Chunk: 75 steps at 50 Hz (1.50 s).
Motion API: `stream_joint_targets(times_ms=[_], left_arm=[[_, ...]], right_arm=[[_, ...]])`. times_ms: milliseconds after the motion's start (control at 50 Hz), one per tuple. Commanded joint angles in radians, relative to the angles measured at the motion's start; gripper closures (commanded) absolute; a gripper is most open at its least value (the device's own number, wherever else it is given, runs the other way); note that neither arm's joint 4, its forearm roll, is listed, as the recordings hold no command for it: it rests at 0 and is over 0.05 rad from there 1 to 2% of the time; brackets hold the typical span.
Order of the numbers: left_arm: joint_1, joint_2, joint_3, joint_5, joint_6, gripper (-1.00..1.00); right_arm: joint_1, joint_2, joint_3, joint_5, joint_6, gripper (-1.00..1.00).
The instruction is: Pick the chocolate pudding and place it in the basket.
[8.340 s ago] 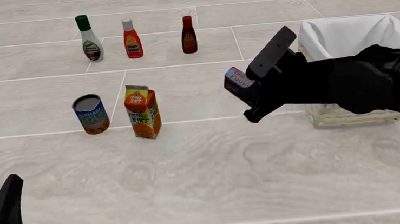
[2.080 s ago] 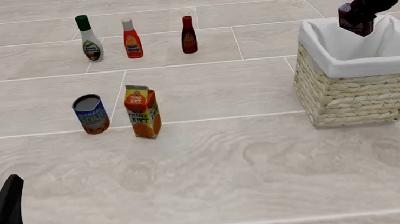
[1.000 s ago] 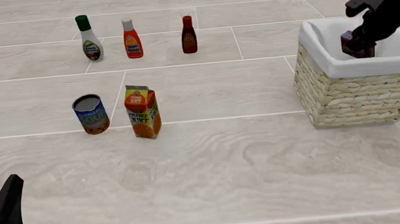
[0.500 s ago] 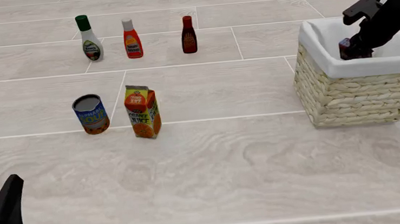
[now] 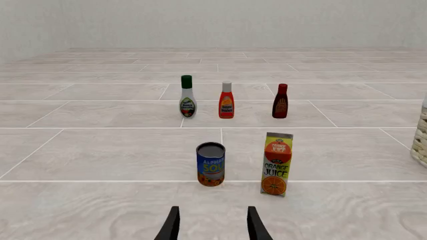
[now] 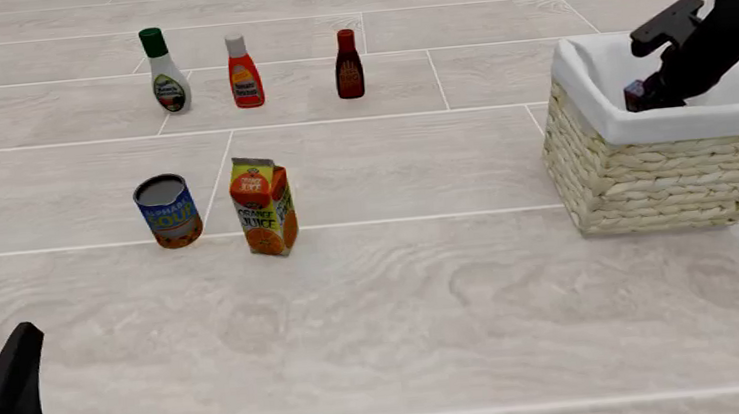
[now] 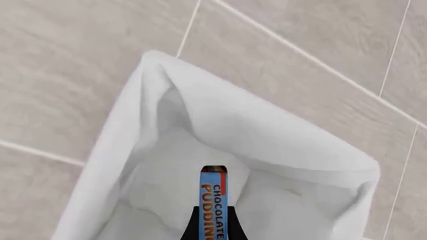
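The right gripper [image 7: 214, 231] reaches down into the basket [image 6: 662, 176] at the right side of the table, its two fingers closed on the chocolate pudding [image 7: 213, 201]. In the right wrist view the carton sits upright between the fingers, its narrow blue face with dark and orange-brown lettering turned to the camera, with the white cloth liner [image 7: 267, 135] spread around and below it. In the front view only a small dark corner of the carton [image 6: 636, 94] shows above the near rim, just beside the black arm, so it is inside the basket's opening; whether it touches the bottom cannot be told.

The left gripper [image 5: 211, 227] hangs low at the near left of the table, its fingers parted with nothing between them. Ahead of it stand a round can [image 5: 211, 164] with a blue label and, just beside it, a taller orange juice carton [image 5: 276, 164]. Farther back three bottles stand in a row: a white one with a green cap [image 5: 187, 97], a red one with a white cap [image 5: 226, 101], and a dark red one [image 5: 280, 101].
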<state>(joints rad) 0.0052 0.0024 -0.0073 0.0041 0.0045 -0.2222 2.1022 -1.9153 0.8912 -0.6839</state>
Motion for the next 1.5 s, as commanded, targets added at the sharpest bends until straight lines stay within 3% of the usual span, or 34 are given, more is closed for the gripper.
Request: stream_joint_targets(times_ms=[20, 680, 700, 1500], left_arm=[[0.0, 0.0, 0.001, -0.001, 0.0, -1.0], [0.0, 0.0, 0.001, -0.001, 0.0, -1.0], [0.0, 0.0, 0.001, -0.001, 0.0, -1.0], [0.0, 0.0, 0.001, -0.001, 0.0, -1.0]], right_arm=[[-0.01, 0.01, 0.01, -0.016, 0.002, 1.0], [-0.012, 0.029, -0.033, -0.007, 0.012, 1.0], [-0.01, 0.024, -0.023, -0.01, 0.01, -1.0], [0.008, -0.007, -0.076, 0.032, 0.03, -1.0]])
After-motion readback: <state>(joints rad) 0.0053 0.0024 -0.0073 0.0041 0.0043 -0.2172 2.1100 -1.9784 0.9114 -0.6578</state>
